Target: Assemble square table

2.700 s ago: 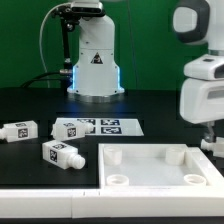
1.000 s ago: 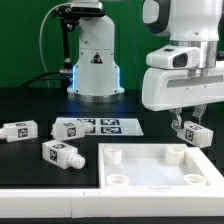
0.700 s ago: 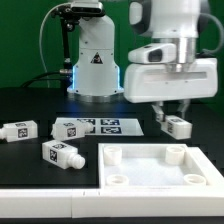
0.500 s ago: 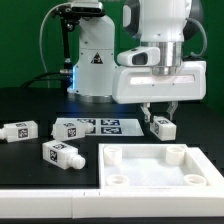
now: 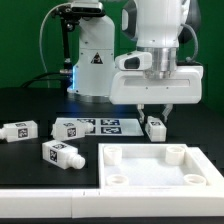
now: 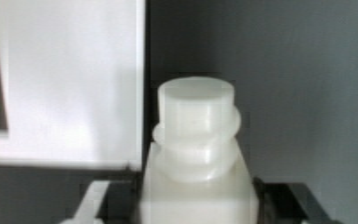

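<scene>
At the far end of the exterior view's left, the leftmost leg (image 5: 20, 130) is seen lying on its side on the black table (image 5: 30, 105), with its black-and-white tags turned toward the camera. Just to its right and nearer the camera, the front leg (image 5: 62, 153) is laid at a slant, apart from the others. Behind that one, the third leg (image 5: 72, 127) is found on its side at the left end of the marker board (image 5: 118, 126); whether it touches the board or lies on its edge cannot be told. The white robot base (image 5: 95, 60), marked with a triangle sticker, is set behind the board. Further right, the gripper (image 5: 155, 117) is held low over the table, just beyond the far rim of the square top (image 5: 150, 168). The fourth leg (image 5: 155, 127) is clamped between its fingers (image 5: 144, 112), slightly tilted and apparently still on the surface. The square top is laid flat at the front right, rim upward, with round sockets shown at its corners. In the wrist view, the fourth leg (image 6: 197, 140) is shown large in the middle, its round peg end pointed away from the camera and its wider body pinched from both sides.
</scene>
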{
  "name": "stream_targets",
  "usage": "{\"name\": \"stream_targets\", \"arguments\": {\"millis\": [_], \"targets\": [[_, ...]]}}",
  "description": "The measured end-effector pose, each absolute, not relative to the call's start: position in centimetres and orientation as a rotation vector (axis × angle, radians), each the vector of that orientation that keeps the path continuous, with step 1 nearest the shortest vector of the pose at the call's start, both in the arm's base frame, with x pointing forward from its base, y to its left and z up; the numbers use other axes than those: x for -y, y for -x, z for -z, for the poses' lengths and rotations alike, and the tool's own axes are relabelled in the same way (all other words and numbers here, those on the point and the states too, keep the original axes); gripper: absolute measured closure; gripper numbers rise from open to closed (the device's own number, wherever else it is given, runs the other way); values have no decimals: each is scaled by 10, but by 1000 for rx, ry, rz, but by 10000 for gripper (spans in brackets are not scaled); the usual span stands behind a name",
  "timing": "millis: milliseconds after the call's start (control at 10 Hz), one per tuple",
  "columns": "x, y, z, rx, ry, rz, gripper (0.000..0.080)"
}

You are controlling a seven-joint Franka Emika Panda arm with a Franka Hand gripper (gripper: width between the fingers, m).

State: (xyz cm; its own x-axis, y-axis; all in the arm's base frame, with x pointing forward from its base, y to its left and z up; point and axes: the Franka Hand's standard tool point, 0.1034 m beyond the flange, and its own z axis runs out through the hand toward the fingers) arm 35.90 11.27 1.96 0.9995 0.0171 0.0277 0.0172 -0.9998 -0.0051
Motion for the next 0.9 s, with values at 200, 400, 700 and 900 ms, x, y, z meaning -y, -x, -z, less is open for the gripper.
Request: {"name": "stream_targets", "arguments": {"millis": [200, 400, 700, 900], "targets": [[-113, -358, -16, 6, 3135, 103, 515], [-119, -360, -16, 25, 3128, 147, 515], [-119, -360, -16, 28, 3129, 146, 306], [-119, -360, -16, 29, 3129, 146, 184]]}}
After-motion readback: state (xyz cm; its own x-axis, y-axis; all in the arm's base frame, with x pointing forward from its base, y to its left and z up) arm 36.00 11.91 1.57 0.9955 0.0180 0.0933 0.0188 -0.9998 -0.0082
